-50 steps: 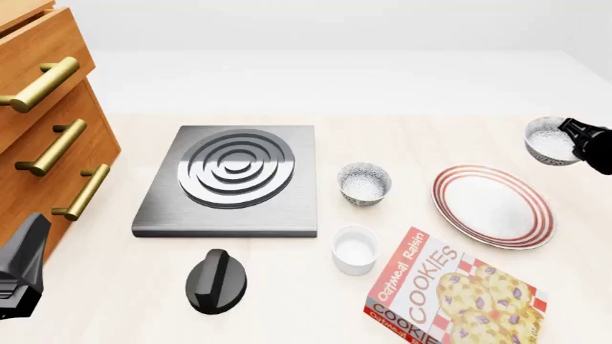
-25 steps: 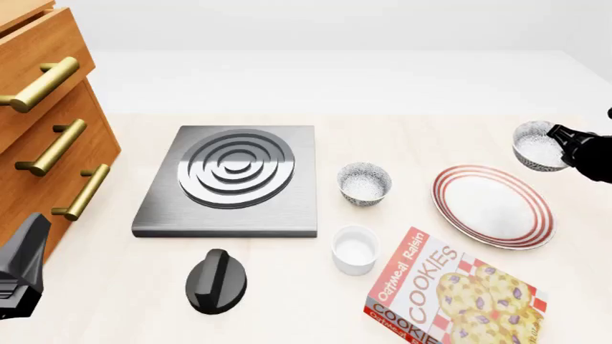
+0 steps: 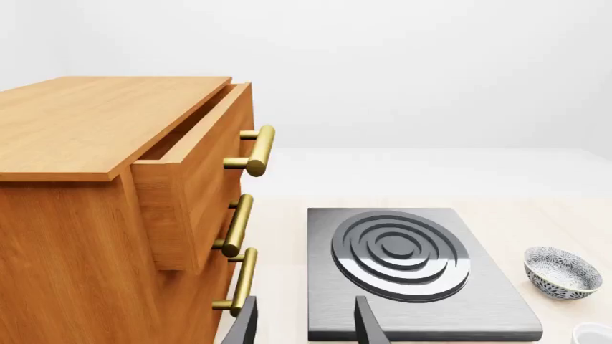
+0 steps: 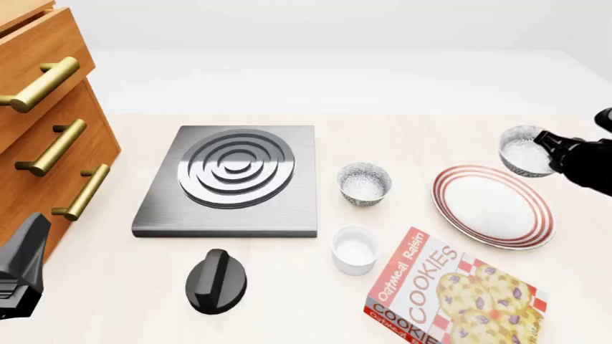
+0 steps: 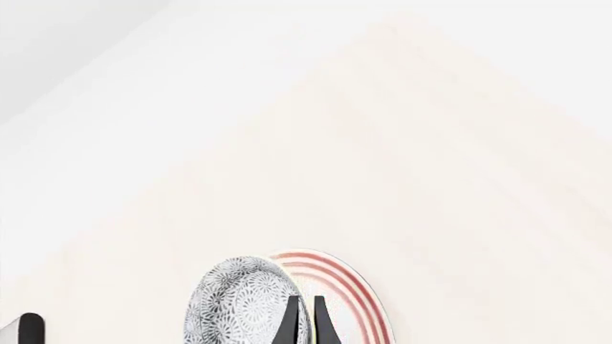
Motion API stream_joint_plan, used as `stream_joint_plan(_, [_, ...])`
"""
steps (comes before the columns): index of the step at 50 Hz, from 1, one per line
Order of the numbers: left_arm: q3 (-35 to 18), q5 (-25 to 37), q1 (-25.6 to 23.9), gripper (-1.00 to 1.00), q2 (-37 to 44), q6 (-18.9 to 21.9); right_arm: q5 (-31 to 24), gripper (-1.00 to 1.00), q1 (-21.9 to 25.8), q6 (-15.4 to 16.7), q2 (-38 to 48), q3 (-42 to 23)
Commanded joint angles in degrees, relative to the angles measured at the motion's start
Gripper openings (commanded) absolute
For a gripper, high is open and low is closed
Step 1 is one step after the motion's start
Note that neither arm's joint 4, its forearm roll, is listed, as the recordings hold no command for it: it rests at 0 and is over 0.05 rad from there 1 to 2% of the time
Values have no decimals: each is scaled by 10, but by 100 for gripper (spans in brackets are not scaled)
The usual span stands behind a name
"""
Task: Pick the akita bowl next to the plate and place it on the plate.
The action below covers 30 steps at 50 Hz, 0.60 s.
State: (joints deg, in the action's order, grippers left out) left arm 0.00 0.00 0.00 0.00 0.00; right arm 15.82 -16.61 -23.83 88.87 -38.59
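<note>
Bowl pinched at rim by my right gripper, lifted off table, tilted, hanging over far right edge of plate. Right wrist view: fingers nearly closed on bowl wall, plate's red rings just behind. Second bowl sits left of plate, between it and burner. Ramekin near of that, cookie box nearest. Left gripper parted, holding nothing, near left by drawers, well apart from bowl.
</note>
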Motion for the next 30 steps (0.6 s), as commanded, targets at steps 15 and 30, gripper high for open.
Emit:
stream_joint_plan(15, [0,0,0,100,0,0,21,-100,21,-1,-9,30])
stream_joint_plan(30, [0,0,0,100,0,0,37,-100,30,-2,1,45])
